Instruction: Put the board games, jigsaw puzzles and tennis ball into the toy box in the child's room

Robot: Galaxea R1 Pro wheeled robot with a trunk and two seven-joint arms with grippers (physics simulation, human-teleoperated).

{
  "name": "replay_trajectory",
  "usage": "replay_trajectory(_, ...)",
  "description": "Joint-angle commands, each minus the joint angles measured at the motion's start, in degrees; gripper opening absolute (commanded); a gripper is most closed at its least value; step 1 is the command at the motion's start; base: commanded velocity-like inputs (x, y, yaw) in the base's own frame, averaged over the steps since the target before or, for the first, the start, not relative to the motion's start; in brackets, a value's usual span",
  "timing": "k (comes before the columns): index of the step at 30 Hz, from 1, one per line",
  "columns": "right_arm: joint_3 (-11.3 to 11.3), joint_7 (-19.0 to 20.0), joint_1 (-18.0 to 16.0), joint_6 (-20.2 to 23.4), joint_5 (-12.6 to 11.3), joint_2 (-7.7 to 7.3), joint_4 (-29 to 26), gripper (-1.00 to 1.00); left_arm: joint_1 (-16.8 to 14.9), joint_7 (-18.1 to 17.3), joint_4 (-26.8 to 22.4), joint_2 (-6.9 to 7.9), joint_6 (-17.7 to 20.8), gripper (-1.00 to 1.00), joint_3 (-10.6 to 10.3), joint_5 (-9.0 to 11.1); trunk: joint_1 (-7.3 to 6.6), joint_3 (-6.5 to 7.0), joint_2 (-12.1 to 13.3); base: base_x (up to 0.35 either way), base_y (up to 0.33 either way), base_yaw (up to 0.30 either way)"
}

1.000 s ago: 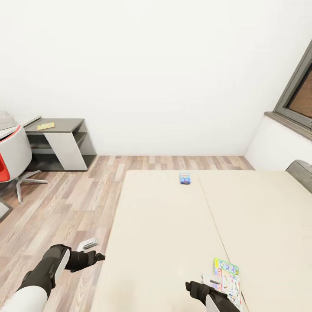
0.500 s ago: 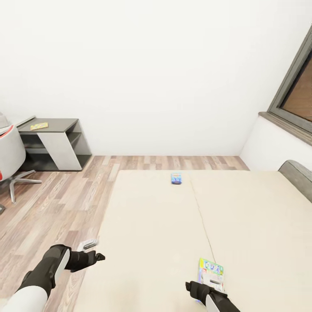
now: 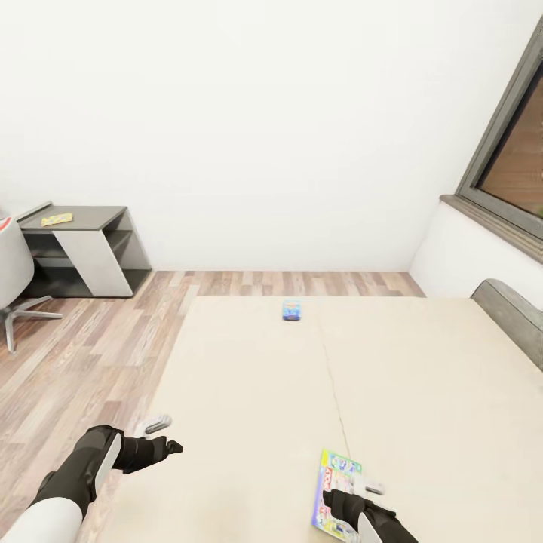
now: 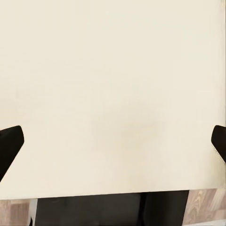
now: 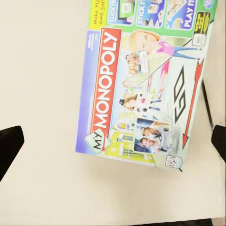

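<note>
Currently both arms hang over the near edge of the bed (image 3: 264, 392).

Right end effector (image 3: 360, 494): wide open and holding nothing; in the right wrist view its two dark fingertips (image 5: 10, 146) sit at opposite edges of the frame, well apart. Directly beneath it the Monopoly board game (image 5: 146, 89) lies flat on the beige mattress, cover up, skewed relative to the finger line and apart from both tips. In the head view this box (image 3: 335, 494) lies partly under the right wrist, just beside the seam in the mattress cover.

Left end effector (image 3: 154, 437): also wide open and empty; its fingertips (image 4: 9, 146) stand far apart above bare mattress cover, with a dark object and bits of wood floor (image 3: 83, 362) visible past the mattress edge.

Small blue board game (image 3: 291, 310): flat on the far part of the bed, well ahead of both end effectors, closer to the right one's line.

Worktop (image 3: 72, 219): dark grey section with white slanted panel, against the wall far ahead and to the left of the left end effector. A small yellow flat item (image 3: 57, 219) lies on it; too small to identify. A chair (image 3: 11, 271) stands beside it at the frame edge.

Window (image 3: 513, 166): far to the right of the right end effector.
</note>
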Motion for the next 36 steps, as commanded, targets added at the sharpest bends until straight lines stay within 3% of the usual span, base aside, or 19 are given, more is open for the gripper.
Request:
replay_trajectory(1, -0.2, -0.2, 0.0, 0.3, -0.3, 0.04, -0.1, 1.0, 0.0, -0.3, -0.1, -0.03, 0.3, 1.0, 0.2, -0.3, 0.03, -0.11, -0.1, 0.0, -0.251, 0.0)
replay_trajectory(10, -0.2, -0.2, 0.0, 0.3, -0.4, 0.04, -0.1, 1.0, 0.0, -0.4, -0.1, -0.01, 0.3, 1.0, 0.2, -0.3, 0.03, -0.11, -0.1, 0.0, -0.141, 0.0)
replay_trajectory(36, -0.4, -0.1, 0.0, 0.7, -0.8, -0.14, -0.5, 1.0, 0.0, -0.5, -0.1, 0.09, 0.3, 1.0, 0.2, -0.3, 0.03, -0.11, -0.1, 0.0, -0.003, 0.0)
